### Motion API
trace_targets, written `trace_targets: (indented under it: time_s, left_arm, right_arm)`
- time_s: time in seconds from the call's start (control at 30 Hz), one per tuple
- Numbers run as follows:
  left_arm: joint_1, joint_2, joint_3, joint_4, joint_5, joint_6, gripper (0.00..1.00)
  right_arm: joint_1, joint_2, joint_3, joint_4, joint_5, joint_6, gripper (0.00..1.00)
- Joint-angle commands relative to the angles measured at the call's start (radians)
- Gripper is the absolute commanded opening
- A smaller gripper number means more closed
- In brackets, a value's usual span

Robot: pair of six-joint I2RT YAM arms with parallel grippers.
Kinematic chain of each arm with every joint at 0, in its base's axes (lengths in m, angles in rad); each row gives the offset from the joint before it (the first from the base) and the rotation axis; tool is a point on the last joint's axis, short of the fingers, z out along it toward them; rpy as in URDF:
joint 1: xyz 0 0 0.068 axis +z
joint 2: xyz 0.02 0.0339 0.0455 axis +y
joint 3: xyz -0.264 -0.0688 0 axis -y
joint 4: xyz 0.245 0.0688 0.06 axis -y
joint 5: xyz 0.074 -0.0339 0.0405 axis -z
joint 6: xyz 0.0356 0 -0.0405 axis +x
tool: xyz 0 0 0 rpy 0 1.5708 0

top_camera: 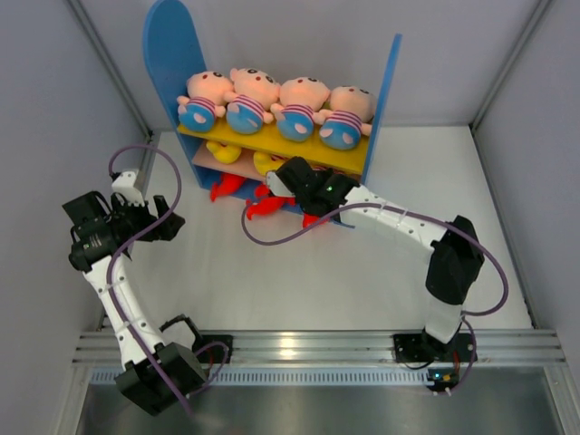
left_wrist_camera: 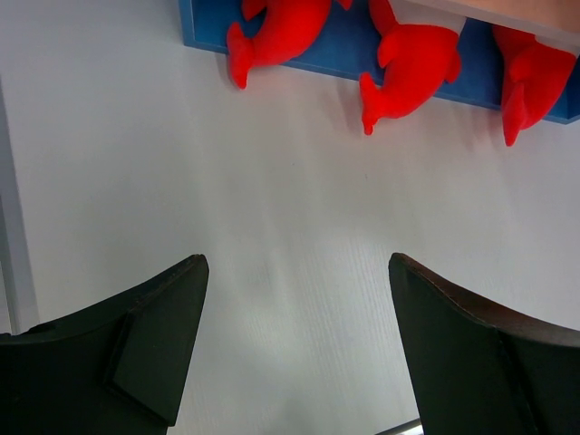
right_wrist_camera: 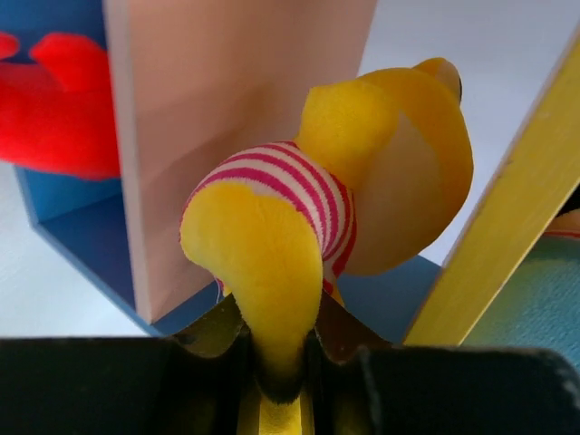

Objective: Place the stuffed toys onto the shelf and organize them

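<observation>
Right gripper (right_wrist_camera: 276, 361) is clamped on a limb of the yellow striped toy (right_wrist_camera: 381, 181), which sits just ahead of it between the shelf (right_wrist_camera: 227, 109) boards; left gripper (left_wrist_camera: 294, 344) hangs with jaws apart, well away from the shelf, red sharks (left_wrist_camera: 412, 63) lying at its base

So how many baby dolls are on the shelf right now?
4, side by side on the yellow upper board: leftmost doll, second doll, third doll, rightmost doll. The right arm hides part of the lower tier.

Yellow toy (right_wrist_camera: 381, 172), pink-white striped shirt; red sharks (left_wrist_camera: 417, 63); shelf (top_camera: 170, 63) blue sides, yellow and pinkish-tan boards
</observation>
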Motion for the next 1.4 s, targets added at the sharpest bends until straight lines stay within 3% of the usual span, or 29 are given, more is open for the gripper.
trace_targets:
  time_s: [0.0,0.1,0.33,0.43,0.47,0.5,0.87,1.0,1.13,1.27,1.3,1.37]
  left_arm:
    - [-0.001,-0.001,-0.008,0.009,-0.005,0.023,0.86]
    - [0.000,0.003,-0.010,0.009,-0.004,0.023,0.86]
    - [0.000,0.006,-0.011,0.008,-0.007,0.022,0.86]
    - [-0.001,0.009,-0.010,0.008,-0.005,0.020,0.86]
    - [-0.001,0.009,-0.010,0.008,-0.005,0.019,0.86]
    - [-0.001,0.012,-0.008,0.008,-0.005,0.017,0.86]
    - [0.000,-0.009,-0.022,0.008,-0.005,0.019,0.86]
    - [-0.001,-0.018,-0.056,0.008,-0.025,0.022,0.85]
    - [0.000,-0.006,-0.108,0.008,-0.077,0.058,0.83]
    - [-0.001,0.008,-0.143,0.009,-0.113,0.109,0.83]
    - [0.000,0.022,-0.148,0.012,-0.116,0.118,0.83]
    - [-0.001,0.043,-0.154,0.009,-0.132,0.130,0.83]
  right_arm:
    - [-0.026,0.033,-0.004,0.168,0.016,-0.046,0.16]
    - [-0.037,0.042,-0.032,0.247,0.035,-0.056,0.23]
    - [-0.019,0.014,-0.052,0.248,0.050,-0.007,0.60]
    - [-0.003,-0.007,-0.063,0.249,0.076,-0.012,0.64]
    - [0.003,-0.015,-0.063,0.249,0.081,-0.013,0.86]
    - [0.007,-0.016,-0.061,0.243,0.087,-0.010,0.99]
    - [0.153,-0.114,-0.061,0.174,0.101,0.091,0.99]
    - [0.236,-0.209,-0.082,0.105,0.004,0.311,0.99]
    - [0.221,-0.370,-0.265,0.158,-0.181,0.710,0.99]
    - [0.173,-0.620,-0.561,0.254,-0.127,1.038,0.99]
    - [0.120,-0.660,-0.657,0.248,-0.104,1.188,1.00]
    - [0.063,-0.798,-0.742,0.211,-0.042,1.319,0.99]
